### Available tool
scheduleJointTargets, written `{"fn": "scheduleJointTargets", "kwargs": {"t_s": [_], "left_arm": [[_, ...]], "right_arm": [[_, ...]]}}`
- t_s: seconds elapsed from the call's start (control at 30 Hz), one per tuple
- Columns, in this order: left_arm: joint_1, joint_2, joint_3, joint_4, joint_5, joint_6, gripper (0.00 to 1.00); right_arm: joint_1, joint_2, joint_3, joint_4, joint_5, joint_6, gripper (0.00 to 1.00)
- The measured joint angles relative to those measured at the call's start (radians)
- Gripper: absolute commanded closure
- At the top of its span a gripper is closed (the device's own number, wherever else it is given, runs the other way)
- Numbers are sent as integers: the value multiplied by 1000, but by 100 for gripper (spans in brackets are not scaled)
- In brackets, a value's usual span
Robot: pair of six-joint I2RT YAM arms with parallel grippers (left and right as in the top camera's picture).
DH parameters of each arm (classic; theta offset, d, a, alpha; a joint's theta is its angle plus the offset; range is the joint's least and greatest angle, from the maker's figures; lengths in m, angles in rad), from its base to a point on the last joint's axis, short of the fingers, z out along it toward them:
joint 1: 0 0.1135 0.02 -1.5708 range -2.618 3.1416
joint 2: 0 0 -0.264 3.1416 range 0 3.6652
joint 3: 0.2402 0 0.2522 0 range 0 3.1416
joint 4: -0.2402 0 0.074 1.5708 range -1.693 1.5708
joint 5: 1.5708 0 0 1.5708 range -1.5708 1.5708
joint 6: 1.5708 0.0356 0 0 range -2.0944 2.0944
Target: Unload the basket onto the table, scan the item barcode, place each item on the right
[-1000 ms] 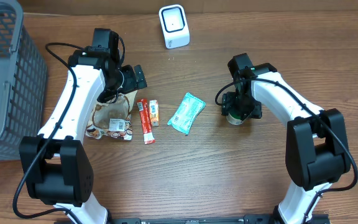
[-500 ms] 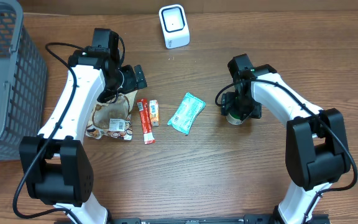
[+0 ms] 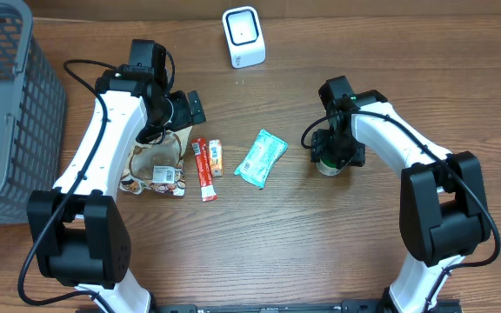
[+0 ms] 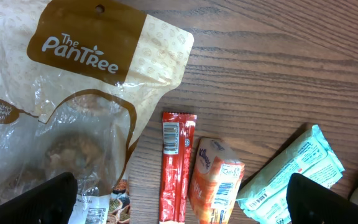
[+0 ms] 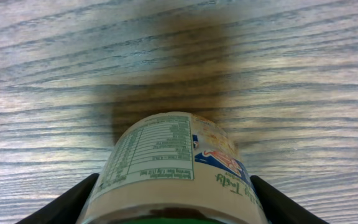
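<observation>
Wooden table [image 3: 259, 252] from overhead: we see the white scanner [image 3: 243, 36] toward the far side. The right gripper [image 3: 328, 162] is down over a small tub [image 3: 326, 168], which stands to the right of a teal packet [image 3: 261, 157]. The left gripper [image 3: 188, 109] hovers above a snack pouch [image 3: 156, 161]. From the left wrist, we find its fingers [image 4: 45, 199] spread wide, holding nothing. From the right wrist, both fingers [image 5: 67, 202] sit around the tub's sides, not yet gripping it upright on the wood.
</observation>
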State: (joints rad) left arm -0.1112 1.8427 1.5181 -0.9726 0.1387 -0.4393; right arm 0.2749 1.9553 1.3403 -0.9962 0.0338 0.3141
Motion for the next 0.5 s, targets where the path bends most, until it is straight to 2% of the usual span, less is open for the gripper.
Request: {"fn": "scheduleJointTargets", "kwargs": {"t_s": [0.23, 0.4, 0.5], "left_arm": [[0, 0, 0, 0, 0, 0, 1], [0, 0, 0, 0, 0, 0, 1], [0, 0, 0, 0, 0, 0, 0]], "right_arm": [[0, 0, -6, -10, 0, 0, 23], [0, 0, -8, -12, 0, 0, 29], [0, 0, -7, -17, 0, 0, 37]]}}
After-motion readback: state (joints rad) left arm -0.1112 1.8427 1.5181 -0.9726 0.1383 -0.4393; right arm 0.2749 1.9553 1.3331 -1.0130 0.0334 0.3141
